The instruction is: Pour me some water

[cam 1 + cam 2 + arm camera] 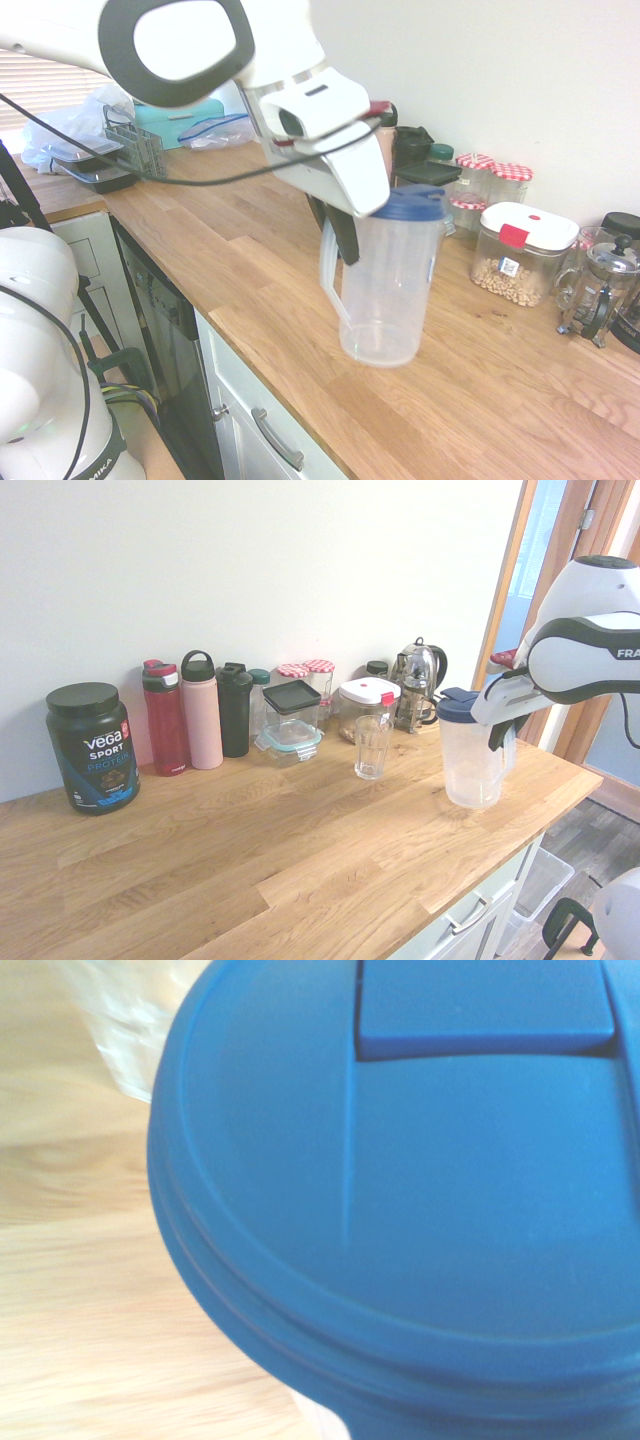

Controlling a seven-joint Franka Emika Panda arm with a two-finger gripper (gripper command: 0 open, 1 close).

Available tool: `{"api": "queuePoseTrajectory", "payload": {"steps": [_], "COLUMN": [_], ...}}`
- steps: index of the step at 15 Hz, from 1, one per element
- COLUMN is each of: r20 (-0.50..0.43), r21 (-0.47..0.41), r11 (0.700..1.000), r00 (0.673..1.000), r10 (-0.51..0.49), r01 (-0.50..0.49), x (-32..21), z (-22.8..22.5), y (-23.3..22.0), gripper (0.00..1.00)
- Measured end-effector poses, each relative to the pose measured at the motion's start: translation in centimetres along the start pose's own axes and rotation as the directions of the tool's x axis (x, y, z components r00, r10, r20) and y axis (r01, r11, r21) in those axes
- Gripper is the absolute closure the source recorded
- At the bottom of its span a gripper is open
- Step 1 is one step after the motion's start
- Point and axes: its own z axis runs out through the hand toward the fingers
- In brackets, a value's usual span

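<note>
The gripper (345, 235) is clamped on the handle of the clear jug (385, 290); its dark fingers (346, 240) show only in part, tucked under the white hand and behind the jug's handle. The jug has a blue lid (412, 204) and leans a little. Whether its base rests on the wooden counter (250, 850) or hangs just above it, I cannot tell. How much water it holds is also hard to judge through the clear wall. In the wrist view the lid fills nearly everything, blurred, with a raised flap (480, 1005) cut off at the edge.

The drinking glass (372, 746) stands upright on the counter, well apart from the jug, to its left in the second exterior view. Between them the wood is bare. Behind the glass, along the wall, stand bottles (200, 710), a white-lidded container (366, 706) and a French press (415, 685), crowding the far side. The jug sits near the counter's front edge, which drops off over the drawers (270, 430). Open counter stretches left toward a dark tub (90, 747).
</note>
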Motion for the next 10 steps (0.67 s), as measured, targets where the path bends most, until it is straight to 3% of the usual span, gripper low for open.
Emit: {"api": "queuePoseTrajectory", "payload": {"steps": [6,10], "r20": [0.035,0.007], "r21": [0.104,0.169], "r11": [0.985,0.97], "r00": [0.989,0.984], "r10": [-0.144,-0.179], "r01": [0.14,0.176], "x": [-12.6,-22.6], "z": [-6.8,-5.3], "y": [-5.3,-11.6], "gripper": [1.0,1.0]}}
